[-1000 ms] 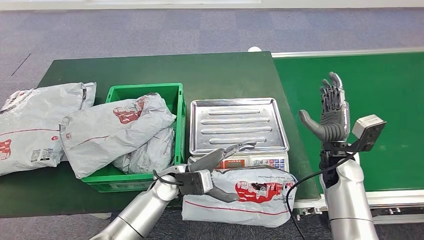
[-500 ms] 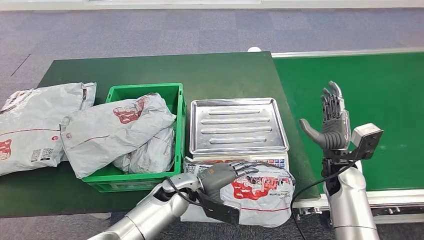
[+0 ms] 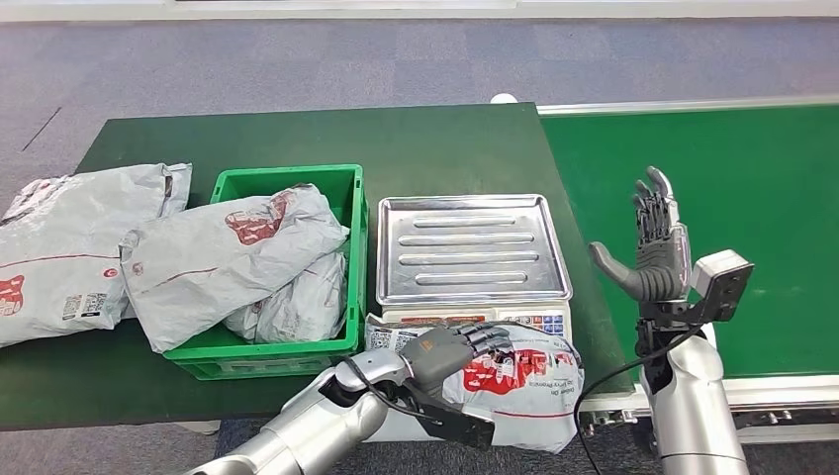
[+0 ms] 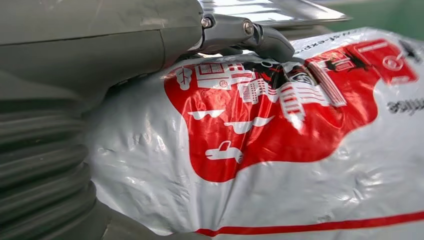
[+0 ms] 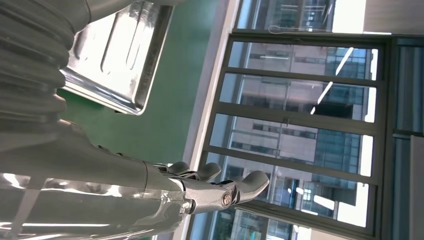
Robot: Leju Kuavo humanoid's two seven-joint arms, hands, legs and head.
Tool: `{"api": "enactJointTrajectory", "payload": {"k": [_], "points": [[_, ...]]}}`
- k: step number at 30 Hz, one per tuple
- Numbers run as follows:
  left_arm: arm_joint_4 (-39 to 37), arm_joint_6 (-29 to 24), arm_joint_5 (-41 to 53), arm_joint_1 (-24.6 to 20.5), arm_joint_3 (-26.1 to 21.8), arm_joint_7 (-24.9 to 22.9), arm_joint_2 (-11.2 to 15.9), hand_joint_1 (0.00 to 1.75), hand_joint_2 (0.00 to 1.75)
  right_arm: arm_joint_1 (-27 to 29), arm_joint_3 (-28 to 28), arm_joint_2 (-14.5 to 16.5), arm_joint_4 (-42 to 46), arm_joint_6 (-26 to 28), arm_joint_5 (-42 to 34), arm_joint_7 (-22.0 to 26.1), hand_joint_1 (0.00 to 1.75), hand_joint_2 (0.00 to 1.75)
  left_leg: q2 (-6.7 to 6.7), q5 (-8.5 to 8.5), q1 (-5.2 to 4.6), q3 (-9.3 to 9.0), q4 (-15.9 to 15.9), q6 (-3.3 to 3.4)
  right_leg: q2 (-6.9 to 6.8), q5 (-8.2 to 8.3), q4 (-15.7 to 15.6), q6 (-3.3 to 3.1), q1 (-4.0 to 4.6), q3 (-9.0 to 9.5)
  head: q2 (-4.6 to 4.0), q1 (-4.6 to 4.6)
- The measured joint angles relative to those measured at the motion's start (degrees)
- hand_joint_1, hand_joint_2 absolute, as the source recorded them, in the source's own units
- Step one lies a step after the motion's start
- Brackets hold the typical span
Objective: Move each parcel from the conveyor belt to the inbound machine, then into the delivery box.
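Observation:
A grey parcel (image 3: 519, 388) with red print lies against the front of the scale and hangs past the table's near edge. My left hand (image 3: 450, 348) lies on top of it, fingers laid over its upper edge by the scale's keypad. The left wrist view shows the same parcel (image 4: 280, 150) close up under the fingers (image 4: 250, 35). The scale's steel tray (image 3: 470, 247) holds nothing. My right hand (image 3: 655, 249) is raised over the seam between table and conveyor, fingers up and spread, holding nothing; the right wrist view shows this hand (image 5: 200, 190) too.
A green crate (image 3: 358, 233) left of the scale holds grey parcels (image 3: 228, 257), one draped over its left rim. More parcels (image 3: 59, 247) lie at the table's left end. The green conveyor belt (image 3: 762, 178) runs on the right.
My left hand has turned over onto the parcel, and the parcel has bunched up toward the scale. My right hand has sunk slightly.

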State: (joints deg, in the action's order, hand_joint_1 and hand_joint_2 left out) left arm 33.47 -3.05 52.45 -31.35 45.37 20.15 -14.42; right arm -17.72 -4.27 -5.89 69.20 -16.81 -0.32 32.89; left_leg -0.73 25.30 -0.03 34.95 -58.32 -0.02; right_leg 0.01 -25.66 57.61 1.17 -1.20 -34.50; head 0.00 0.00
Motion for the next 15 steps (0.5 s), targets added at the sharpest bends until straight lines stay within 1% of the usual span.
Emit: {"api": "enactJointTrajectory", "payload": {"k": [2,4,5,8,9,15], "points": [[-1.0,-2.8,2.3,-0.2,-0.3,-3.8,-0.6,0.00,1.75,0.8,-0.3,0.1,0.8,0.1,0.5,-0.1,0.00,1.75,0.01,0.03,0.00,-0.03,0.0,0.02,0.01,0.00,0.0,0.00,0.00,0.02,0.00,0.01],[-1.7,-4.0,3.6,-0.3,-0.9,-5.3,-1.1,0.01,1.75,1.4,-0.6,0.2,1.5,0.1,0.9,-0.2,0.00,1.75,0.09,0.07,0.00,-0.06,0.0,0.04,0.04,0.01,0.0,0.00,0.00,0.03,0.00,0.02],[-1.9,-3.9,3.9,-0.4,-1.3,-5.2,-1.3,0.22,1.75,1.7,-0.7,0.3,1.7,0.1,1.1,-0.2,0.00,1.75,0.14,0.08,0.00,-0.07,0.0,0.05,0.07,0.03,0.0,0.00,0.00,0.03,0.00,0.01],[-2.2,-3.5,4.4,-0.4,-2.5,-3.6,-1.5,1.52,1.75,2.1,-1.1,0.3,2.2,0.0,1.5,-0.3,0.00,1.75,0.24,-0.03,0.01,-0.09,0.0,0.06,0.10,0.15,0.0,-0.01,0.02,0.02,0.00,0.01],[-2.2,-3.5,4.6,-0.4,-2.9,-2.7,-1.6,1.75,1.75,2.2,-1.1,0.3,2.3,0.0,1.6,-0.3,0.00,1.75,0.24,-0.08,0.01,-0.09,0.0,0.06,0.10,0.19,0.0,-0.02,0.02,0.01,0.00,0.02],[-0.7,-4.1,4.9,0.3,-5.3,1.7,-1.6,1.75,1.75,2.4,-1.3,0.3,2.7,-0.2,1.7,-0.5,0.00,1.75,0.25,-0.27,0.01,-0.04,0.0,0.09,0.09,0.31,0.0,-0.04,0.02,0.00,0.00,0.02]]}}
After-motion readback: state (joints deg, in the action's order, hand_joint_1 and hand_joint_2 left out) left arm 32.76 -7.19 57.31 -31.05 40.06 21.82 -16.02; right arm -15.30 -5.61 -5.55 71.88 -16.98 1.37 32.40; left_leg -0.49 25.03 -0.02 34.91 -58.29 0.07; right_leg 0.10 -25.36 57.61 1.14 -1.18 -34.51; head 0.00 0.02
